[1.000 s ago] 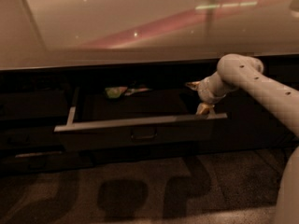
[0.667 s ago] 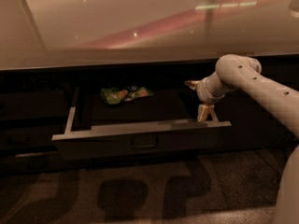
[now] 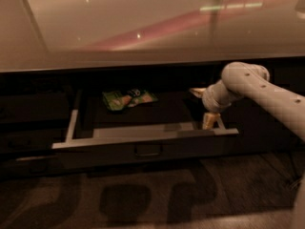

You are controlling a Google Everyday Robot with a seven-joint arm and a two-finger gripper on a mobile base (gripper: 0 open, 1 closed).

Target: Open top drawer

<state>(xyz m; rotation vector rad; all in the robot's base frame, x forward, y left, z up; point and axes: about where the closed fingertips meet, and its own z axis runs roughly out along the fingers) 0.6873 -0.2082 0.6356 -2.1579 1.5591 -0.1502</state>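
Note:
The top drawer (image 3: 143, 150) stands pulled well out from under the counter, its dark front with a small centre loop handle (image 3: 148, 150) facing me and its pale rim showing. A green snack packet (image 3: 127, 99) lies at the back of its dark inside. My gripper (image 3: 208, 120) reaches down from the right, inside the drawer's right front corner, just behind the front panel's rim. The pale arm (image 3: 257, 87) comes in from the right edge.
A glossy beige counter top (image 3: 143, 27) overhangs the drawer. Dark cabinet fronts (image 3: 33, 113) lie to the left and right of the drawer. A patterned dark floor (image 3: 152, 194) lies below.
The drawer has slid further out toward me, baring more of its inside and the green packet. My gripper has moved with its right front corner.

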